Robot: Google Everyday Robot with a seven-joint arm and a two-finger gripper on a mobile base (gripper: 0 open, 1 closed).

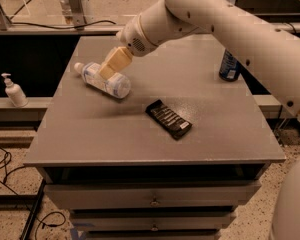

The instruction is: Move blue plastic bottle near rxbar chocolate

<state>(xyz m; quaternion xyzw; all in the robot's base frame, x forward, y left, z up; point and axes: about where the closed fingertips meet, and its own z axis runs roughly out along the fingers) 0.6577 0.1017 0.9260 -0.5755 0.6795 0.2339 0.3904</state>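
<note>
The blue plastic bottle [106, 80] lies on its side on the left part of the grey cabinet top [155, 144], white cap pointing back left. My gripper [109, 70] reaches down from the upper right and sits right over the bottle's middle, still a little above it. The rxbar chocolate [169, 119], a flat black wrapper, lies near the middle of the top, to the right of and nearer than the bottle, about a hand's length away.
A dark blue soda can [229, 65] stands at the back right, partly behind my arm [225, 24]. A white pump dispenser [13, 90] stands on a lower ledge at the left. Drawers sit below the front edge.
</note>
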